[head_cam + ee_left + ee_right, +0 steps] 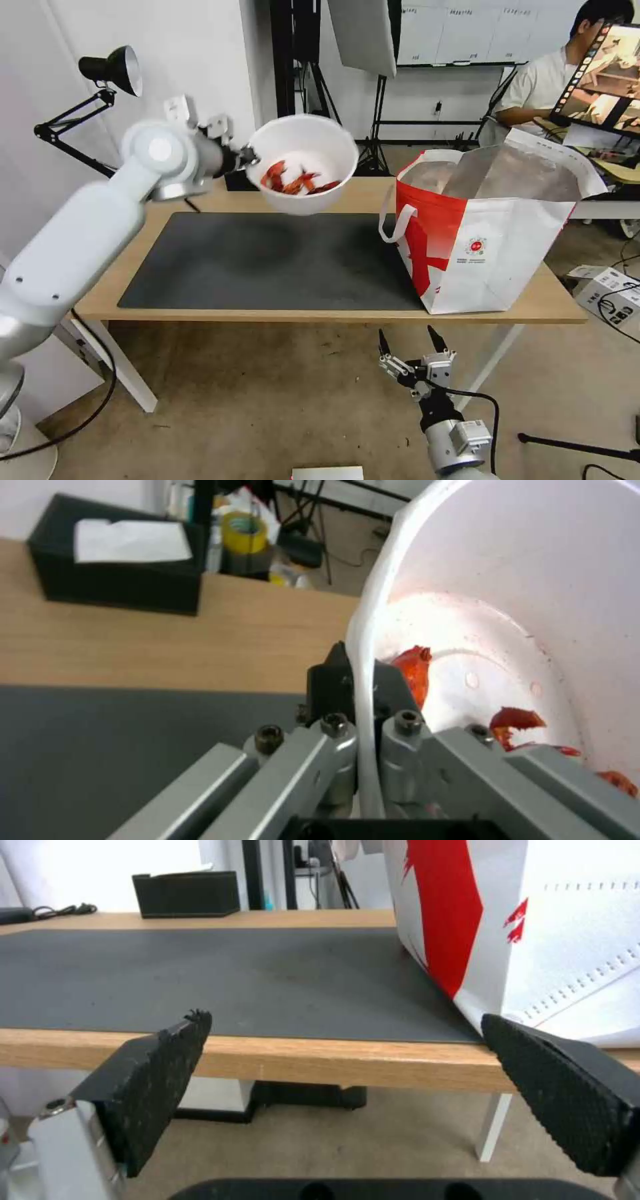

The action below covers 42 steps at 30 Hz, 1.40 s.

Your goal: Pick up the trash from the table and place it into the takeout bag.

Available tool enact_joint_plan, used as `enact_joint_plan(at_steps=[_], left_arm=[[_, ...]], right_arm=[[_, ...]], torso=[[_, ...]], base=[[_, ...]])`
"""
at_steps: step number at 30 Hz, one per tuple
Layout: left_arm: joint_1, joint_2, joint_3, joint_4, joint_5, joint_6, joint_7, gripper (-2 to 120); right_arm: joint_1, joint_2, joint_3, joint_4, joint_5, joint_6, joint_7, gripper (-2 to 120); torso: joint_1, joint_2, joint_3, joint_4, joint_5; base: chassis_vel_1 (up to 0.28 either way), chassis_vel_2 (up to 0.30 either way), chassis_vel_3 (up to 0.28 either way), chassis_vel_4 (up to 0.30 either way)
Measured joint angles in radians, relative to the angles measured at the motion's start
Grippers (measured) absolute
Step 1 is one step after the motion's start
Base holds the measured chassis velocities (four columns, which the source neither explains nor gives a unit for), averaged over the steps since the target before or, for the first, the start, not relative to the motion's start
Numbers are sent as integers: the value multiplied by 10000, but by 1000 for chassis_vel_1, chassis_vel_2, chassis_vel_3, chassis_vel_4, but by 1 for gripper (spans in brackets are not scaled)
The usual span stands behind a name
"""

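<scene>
The surface (333,303), a long light-wood top, carries a dark grey mat (267,260) over most of its width. The mat lies bare under the raised arm. On the robot's right end of the surface stands the takeout bag (487,267), red and white, upright, its foil-lined mouth open upward and one white loop handle (393,223) hanging on the side that faces the bowl.

The white bowl (303,172) is in the air above the mat's far edge, near the bag but not yet over its mouth. It tilts toward the camera, so the red shell scraps (297,181) lie against the lower wall. The left gripper (357,680) holds it by the rim alone, jaws pinching the thin wall with one finger outside and one inside.

That hold is the weak point. A rim pinch on a thin, flexing wall could slip or let the bowl swing, and any further tilt would likely spill scraps onto the mat before the bag is reached. The bag's near wall stands tall; a low approach might catch the bowl on its edge or on the handle, and could push the bag over or aside.

The right gripper (413,350) waits below the surface's front edge, jaws spread and empty. A black tissue box (113,555) sits at the back of the surface.
</scene>
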Motion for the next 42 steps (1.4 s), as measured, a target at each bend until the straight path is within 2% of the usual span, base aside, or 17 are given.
enact_joint_plan(at_steps=[3,6,7,8,10,11,13,14,17,22,25,26,29,36,42], left_arm=[[-449,-649,120,325,-48,54,-12,0],[-614,-1008,194,464,-52,77,-16,0],[-757,-1423,268,619,-45,97,-27,0],[-757,-1423,268,619,-45,97,-27,0],[-903,-2079,344,912,44,115,-100,0],[-903,-2079,344,912,44,115,-100,0],[-967,-2620,401,1216,229,122,-153,0],[-967,-2620,401,1216,229,122,-153,0],[-1064,-3408,457,1697,459,128,-165,0],[-1161,-4044,450,2115,586,127,-227,0],[-1278,-4713,490,2637,788,100,-256,0],[-1278,-4713,490,2637,788,100,-256,0],[-1325,-5400,651,3351,1267,27,-234,0],[-1232,-6087,929,3970,2035,-356,-95,0],[-968,-6154,1472,3917,3281,-1188,476,0]], right_arm=[[0,0,0,0,0,0,0,100],[0,0,0,0,0,0,0,100],[0,0,0,0,0,0,0,100],[0,0,0,0,0,0,0,100],[0,0,0,0,-1,0,0,100],[0,0,0,0,-1,0,0,100],[0,0,0,0,0,0,0,100],[0,0,0,0,0,0,0,100],[0,0,0,0,-1,0,0,100],[0,0,0,0,-1,0,0,100],[0,0,0,0,-1,0,0,100],[0,0,0,0,-1,0,0,100],[0,0,0,0,-1,0,0,100],[0,0,0,0,-1,0,0,100],[0,0,0,0,-1,0,0,100]], torso=[[0,0,0,0,0],[0,0,0,0,1],[0,0,0,0,1],[0,0,0,0,1],[0,0,0,-1,2],[0,0,0,-1,2],[0,0,0,-1,1],[0,0,0,-1,1],[0,-1,0,-2,2],[0,0,0,-1,0],[0,0,-1,0,1],[0,0,-1,0,1],[0,-1,0,-1,1],[0,0,-1,-1,0],[0,-1,-1,0,-1]], base=[[0,0,0,0],[0,0,0,0],[0,0,0,0],[0,0,0,0],[0,0,0,0],[0,0,0,0],[0,0,0,0],[0,0,0,0],[0,0,0,0],[0,0,0,0],[0,0,0,0],[0,0,0,0],[0,0,0,0],[0,0,0,0],[0,0,0,0]])
